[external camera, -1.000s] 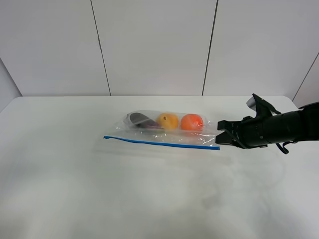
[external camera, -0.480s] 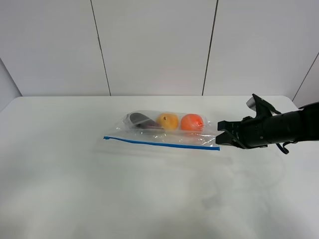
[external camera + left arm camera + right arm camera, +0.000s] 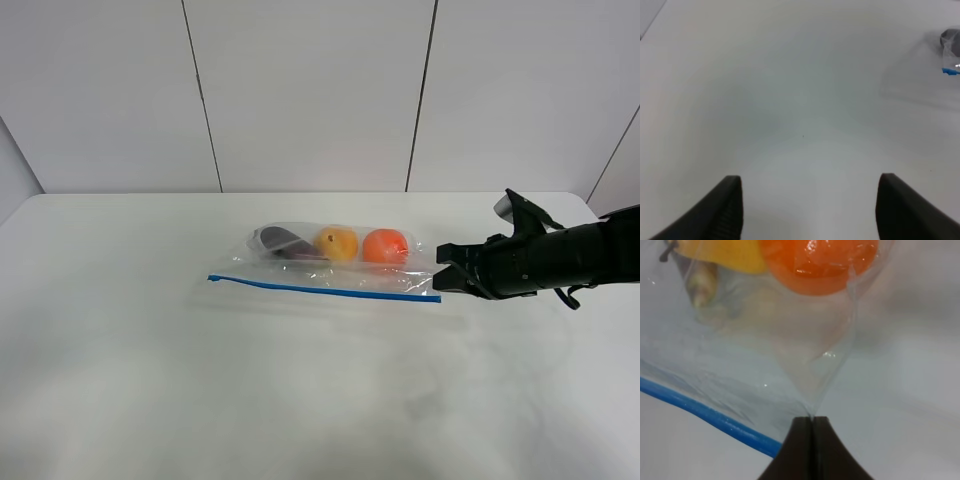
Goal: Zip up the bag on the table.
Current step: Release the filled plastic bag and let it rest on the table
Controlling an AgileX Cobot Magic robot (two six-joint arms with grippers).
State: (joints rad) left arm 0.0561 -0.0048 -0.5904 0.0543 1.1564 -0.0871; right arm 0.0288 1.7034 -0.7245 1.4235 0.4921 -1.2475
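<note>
We see the bag point(image 3: 335, 262) resting on the white bench point(image 3: 150, 380) with its zipper edge held up. Its blue zipper strip point(image 3: 325, 289) runs along the near edge. An eggplant point(image 3: 280, 240), a pear point(image 3: 337, 243) and an orange point(image 3: 385, 245) sit in a row inside. Our right end effector point(image 3: 812, 421) is pressed together, pinching the bag's corner just beside the strip. Our left end effector point(image 3: 810, 180) is spread wide over the bench, well apart from the bag.

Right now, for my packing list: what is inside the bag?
Through the clear bag show an orange, a yellow pear and a dark eggplant. The fruit hides anything beneath or behind it.
</note>
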